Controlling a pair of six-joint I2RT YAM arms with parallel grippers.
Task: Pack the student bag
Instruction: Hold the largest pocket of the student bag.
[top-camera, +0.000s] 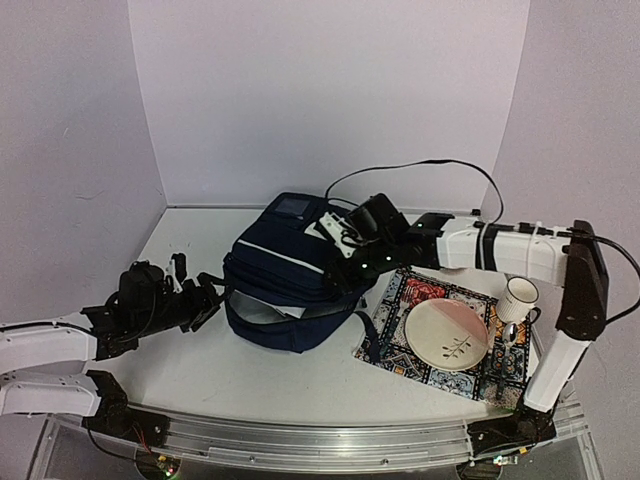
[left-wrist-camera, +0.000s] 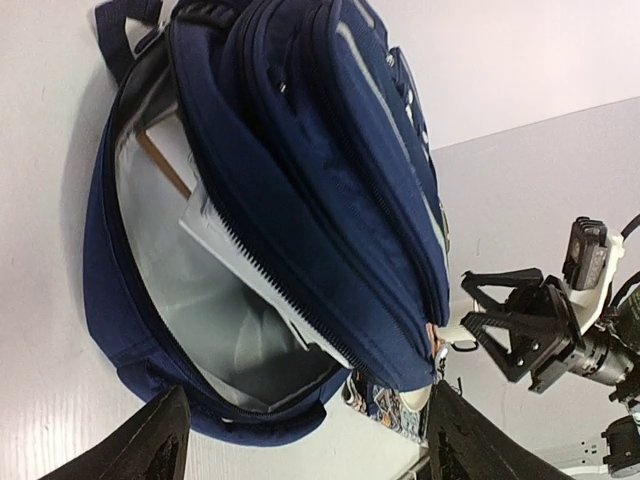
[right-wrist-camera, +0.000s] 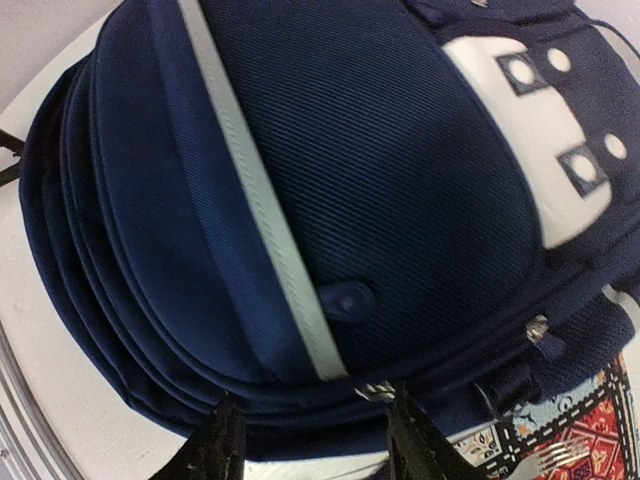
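Packing status: the student bag (top-camera: 290, 270) lies flat in the middle of the table (top-camera: 250, 385), front pockets up. The main compartment is unzipped and gapes toward the left arm. Some white sheets (left-wrist-camera: 215, 235) are already in there against the grey lining.
Left gripper (top-camera: 203, 302): fingers spread wide, nothing in them, sitting low on the table right at the bag's mouth.
Right gripper (left-wrist-camera: 472, 302): jaws apart with nothing between them, over the far end of the opening, just beside the top flap's edge.
Off to the right: a patterned mat (top-camera: 400, 300) right up against the bag, with a plate (top-camera: 447, 335) and a mug (top-camera: 517, 298) on it.
Step in hand (my guess): getting that mouth held wide so more stuff can go in.
How I'd do it: the right one pinches the flap edge on fabric, not on the zipper teeth (left-wrist-camera: 270, 275), and lifts gently. The left then slides things in flat along the lining, under the sheets' corner instead of into it.
Watch out: pull too hard and the whole bag drags onto the mat.
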